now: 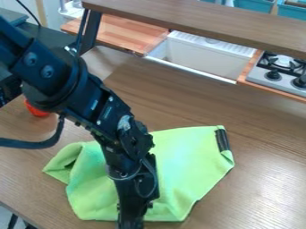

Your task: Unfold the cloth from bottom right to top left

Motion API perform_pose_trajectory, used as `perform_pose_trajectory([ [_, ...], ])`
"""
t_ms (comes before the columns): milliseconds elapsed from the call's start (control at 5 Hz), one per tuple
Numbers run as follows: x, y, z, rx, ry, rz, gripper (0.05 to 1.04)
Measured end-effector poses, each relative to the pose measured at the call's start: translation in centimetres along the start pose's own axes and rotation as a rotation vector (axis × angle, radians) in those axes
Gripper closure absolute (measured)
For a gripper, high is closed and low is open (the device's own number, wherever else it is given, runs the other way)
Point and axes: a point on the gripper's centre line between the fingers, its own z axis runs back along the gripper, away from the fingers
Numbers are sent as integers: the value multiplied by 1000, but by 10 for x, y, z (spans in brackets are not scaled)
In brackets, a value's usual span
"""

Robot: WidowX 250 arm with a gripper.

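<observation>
One green cloth [191, 159]: on the brown tabletop [269, 165], low in the view, crumpled; my own arm [116, 125] hides a strip through its middle, so I cannot follow the folds there.
Left flap: turned over on itself, with a shaded hollow whose inside I cannot make out.
Upper right corner: a dark strip [222, 139] lies along the edge; whether it is trim or a label I cannot tell.
My gripper [131, 219]: over the cloth's lower part, pointing down, its end cut off by the bottom edge; I cannot tell whether my jaws are apart, together or clamped on fabric.
Red thing [37, 110]: on the table at the left, partly behind my arm, too covered for me to name.
Sink [206, 58]: white, beyond the table, its far part crossed by the brown shelf [197, 20].
Stove [278, 74]: at the right edge and cut off there, with black knobs and a grate partly under the shelf.
Blue bins [254, 4]: top right, cropped by the top edge.
</observation>
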Motion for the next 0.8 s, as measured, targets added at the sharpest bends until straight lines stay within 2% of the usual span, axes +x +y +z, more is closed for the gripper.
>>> perform_pose_trajectory([
  [200, 0, 0, 0, 0, 0, -3, 715],
  [400, 0, 0, 0, -1, -1, -8, 926],
  [600, 0, -1, 0, -9, 0, -7, 1014],
  [800, 1, -5, 9, -38, -18, -1, 1025],
])
